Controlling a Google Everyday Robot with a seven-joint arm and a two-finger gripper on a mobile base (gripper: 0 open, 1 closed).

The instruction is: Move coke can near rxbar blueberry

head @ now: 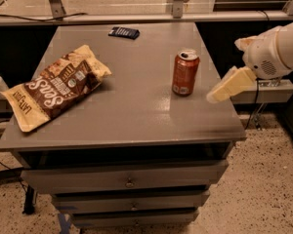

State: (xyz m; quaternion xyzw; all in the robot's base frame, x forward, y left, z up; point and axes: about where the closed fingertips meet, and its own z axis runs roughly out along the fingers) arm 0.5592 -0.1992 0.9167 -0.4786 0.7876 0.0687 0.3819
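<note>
The single camera view looks down on one grey rectangular table point(136, 116) with three drawer fronts below its top, each with a small knob. On the table there are three things. One small upright red-orange metal coke can point(185, 73) with a silver top stands in the right-centre of the frame, near the right edge of the table. Its label has pale markings, but they are too small to read. One small flat dark navy-blue rxbar blueberry point(123, 32) lies in the upper middle of the frame, close to the far edge of the table and well apart from the can. The print on its wrapper is faint and I cannot read it. One large brown and tan snack bag point(58, 87) lies flat in the left part of the frame, placed diagonally. It has big pale letters that seem to read "Seas", and the smaller writing on it is not readable. One white robot arm point(276, 52) comes in from the right edge of the frame. Its pale yellow gripper point(219, 92) points down and to the left. It is in the right-centre of the frame, to the right of the can, near it but not touching it, and it overlaps the right edge of the table. The gripper is wide open.
</note>
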